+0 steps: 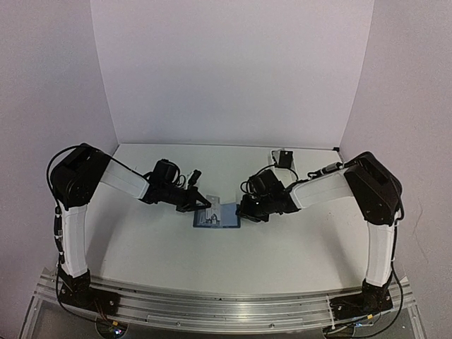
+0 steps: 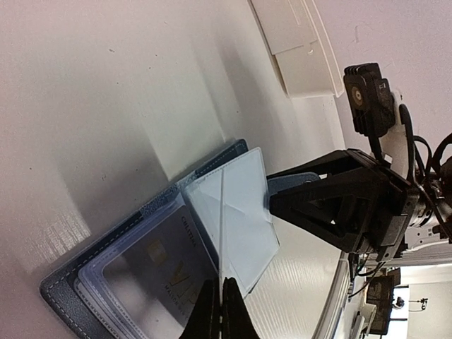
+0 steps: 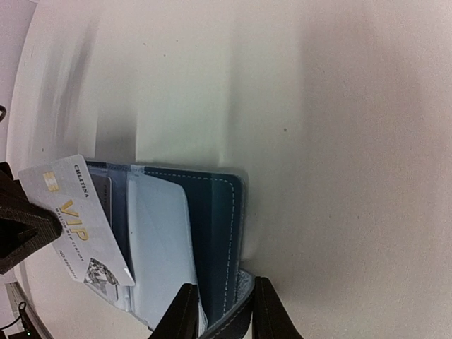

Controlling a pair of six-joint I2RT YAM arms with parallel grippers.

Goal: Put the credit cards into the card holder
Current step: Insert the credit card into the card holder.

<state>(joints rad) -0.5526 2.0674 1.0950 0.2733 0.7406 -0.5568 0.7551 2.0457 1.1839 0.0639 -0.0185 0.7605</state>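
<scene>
The blue card holder (image 1: 224,221) lies open on the white table between both grippers, its clear sleeves fanned up (image 2: 244,205). My left gripper (image 2: 222,293) is shut on a silver VIP credit card (image 3: 74,219), which is edge-on in the left wrist view and stands over the sleeves. A second credit card (image 2: 155,272) sits inside a clear sleeve. My right gripper (image 3: 224,311) is closing on the near edge of the holder's stitched blue cover (image 3: 212,226), one finger on each side. From above, the left gripper (image 1: 205,205) and right gripper (image 1: 244,210) flank the holder.
A small white block (image 2: 296,49) lies on the table beyond the holder. White walls (image 1: 233,70) close the back and sides of the table. The right arm's black wrist camera (image 2: 367,99) stands just past the holder.
</scene>
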